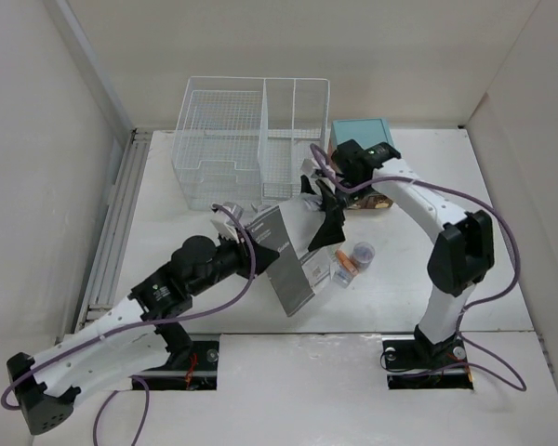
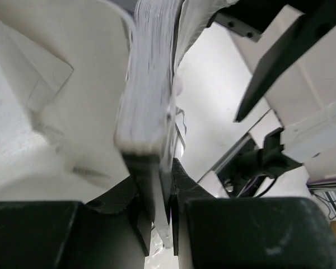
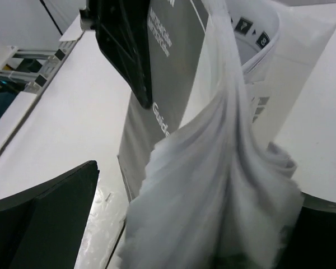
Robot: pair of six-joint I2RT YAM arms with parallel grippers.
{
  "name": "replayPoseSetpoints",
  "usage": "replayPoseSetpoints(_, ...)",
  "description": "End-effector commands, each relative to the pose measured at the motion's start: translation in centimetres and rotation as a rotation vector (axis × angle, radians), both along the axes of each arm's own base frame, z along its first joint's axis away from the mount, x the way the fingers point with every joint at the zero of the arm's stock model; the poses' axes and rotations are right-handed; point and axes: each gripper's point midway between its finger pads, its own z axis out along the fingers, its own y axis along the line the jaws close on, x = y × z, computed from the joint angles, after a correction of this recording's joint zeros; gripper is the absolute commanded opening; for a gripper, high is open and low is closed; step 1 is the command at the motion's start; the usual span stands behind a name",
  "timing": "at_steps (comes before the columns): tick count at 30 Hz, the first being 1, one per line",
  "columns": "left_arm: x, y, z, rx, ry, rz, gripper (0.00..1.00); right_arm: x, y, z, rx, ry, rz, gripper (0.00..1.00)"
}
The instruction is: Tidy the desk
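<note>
Desk (image 1: 428, 279) with booklet (image 1: 284, 255) clamped in left fingers (image 2: 123, 204), right fingers (image 3: 50, 213) apart around it.

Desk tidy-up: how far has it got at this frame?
Done: nothing visibly stowed; the wire basket shows no items. In hand: the left fingers clamp the grey booklet, held tilted, while the right fingers stand open around its crumpled plastic wrapping. Left: the booklet, plus a small jar and orange items lying loose on the desk.
</note>
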Motion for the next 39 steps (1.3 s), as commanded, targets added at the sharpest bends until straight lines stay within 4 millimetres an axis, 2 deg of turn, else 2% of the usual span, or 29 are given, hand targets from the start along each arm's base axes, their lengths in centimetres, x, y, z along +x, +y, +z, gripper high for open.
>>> replayPoseSetpoints(1,-0.1,-0.1,10.6,-0.19,-0.207,-0.021,0.0,-0.3,-0.9,4.0,0.021,-0.059,-0.039,1.0)
replayPoseSetpoints(2,-0.4,-0.1,12.4,-0.205,-0.235,-0.037,0.0,1.7,-1.0,4.3,0.023,-0.153,-0.084,1.0)
replayPoseSetpoints(3,-0.4,0.1,13.7,-0.213,-0.268,-0.038,0.0,2.4,-0.9,4.5,-0.002,-0.177,-0.123,1.0)
replayPoseSetpoints(4,-0.5,-0.2,13.9,-0.197,-0.265,-0.052,0.0,3.0,-1.4,4.0,-0.081,-0.084,-0.21,1.0)
replayPoseSetpoints(5,-0.5,-0.1,14.8,-0.197,-0.277,-0.052,0.0,4.3,-2.2,4.9,-0.131,-0.194,-0.34,1.0)
replayPoseSetpoints(6,-0.7,0.2,17.3,-0.223,-0.314,-0.051,0.0,6.8,-1.9,6.6,-0.083,-0.327,-0.444,1.0)
replayPoseSetpoints(8,0.1,0.4,18.3,-0.185,-0.338,-0.021,0.0,7.7,-3.2,9.2,-0.081,-0.433,-0.609,1.0)
replayPoseSetpoints(9,0.4,0.4,19.1,-0.172,-0.354,-0.01,0.0,9.2,-4.2,9.7,-0.116,-0.484,-0.714,1.0)
replayPoseSetpoints(10,0.6,0.9,21.7,-0.188,-0.392,0.009,0.0,10.1,-5.3,11.0,-0.103,-0.522,-0.768,1.0)
replayPoseSetpoints(11,1.6,0.1,21.2,-0.138,-0.377,0.02,0.0,10.6,-6.2,12.0,-0.097,-0.502,-0.839,1.0)
replayPoseSetpoints(12,2.5,0.3,22.0,-0.107,-0.405,0.053,0.0,10.7,-7.5,14.1,-0.07,-0.543,-0.92,1.0)
replayPoseSetpoints(13,2.7,0.5,24.2,-0.12,-0.439,0.071,0.0,12.4,-9.4,15.4,-0.078,-0.602,-1.063,1.0)
replayPoseSetpoints(14,4.0,-0.4,24.0,-0.085,-0.435,0.086,0.0,12.9,-10.6,15.5,-0.085,-0.607,-1.152,1.0)
replayPoseSetpoints(15,5.2,-0.3,24.4,-0.064,-0.445,0.134,0.0,12.3,-12.2,17.5,-0.046,-0.663,-1.235,1.0)
replayPoseSetpoints(16,5.7,-0.2,26.0,-0.049,-0.48,0.153,0.0,12.8,-14.3,18.1,-0.054,-0.7,-1.357,1.0)
replayPoseSetpoints(17,6.7,-0.5,26.1,-0.02,-0.491,0.177,0.0,12.9,-15.5,19.6,0.0,-0.731,-1.432,1.0)
replayPoseSetpoints(18,8.5,-1.8,24.8,0.044,-0.471,0.198,0.0,12.5,-16.2,20.0,0.02,-0.732,-1.475,1.0)
replayPoseSetpoints(20,10.5,-1.8,25.9,0.087,-0.508,0.273,0.0,11.3,-18.1,20.3,0.061,-0.754,-1.536,1.0)
replayPoseSetpoints(21,12.1,-2.7,25.0,0.126,-0.504,0.302,0.0,11.0,-18.6,20.0,0.064,-0.736,-1.55,1.0)
replayPoseSetpoints(24,14.8,-1.8,26.2,0.189,-0.545,0.449,0.0,10.4,-19.8,19.4,0.087,-0.699,-1.564,1.0)
replayPoseSetpoints(25,16.1,-2.3,25.9,0.21,-0.554,0.486,0.0,10.6,-20.0,18.7,0.078,-0.668,-1.572,1.0)
replayPoseSetpoints(26,16.9,-1.7,26.1,0.231,-0.558,0.545,0.0,10.4,-20.3,19.2,0.096,-0.68,-1.577,1.0)
replayPoseSetpoints(27,17.3,-1.6,27.1,0.226,-0.577,0.573,0.0,10.5,-20.5,18.6,0.086,-0.666,-1.58,1.0)
replayPoseSetpoints(29,18.6,-2.4,27.2,0.259,-0.608,0.598,0.0,10.3,-20.6,18.4,0.089,-0.656,-1.574,1.0)
replayPoseSetpoints(31,19.0,-2.8,28.9,0.24,-0.634,0.61,0.0,10.3,-20.2,18.1,0.093,-0.654,-1.555,1.0)
replayPoseSetpoints(33,20.1,-4.1,28.6,0.265,-0.64,0.605,0.0,10.3,-20.1,18.1,0.095,-0.654,-1.546,1.0)
replayPoseSetpoints(34,20.2,-4.2,29.7,0.241,-0.649,0.614,0.0,10.2,-20.0,18.1,0.098,-0.645,-1.548,1.0)
replayPoseSetpoints(35,20.9,-5.3,28.8,0.269,-0.648,0.592,0.0,10.2,-20.0,18.1,0.098,-0.644,-1.548,1.0)
replayPoseSetpoints(39,22.7,-6.8,27.9,0.285,-0.642,0.596,0.0,10.7,-19.9,17.2,0.078,-0.632,-1.545,1.0)
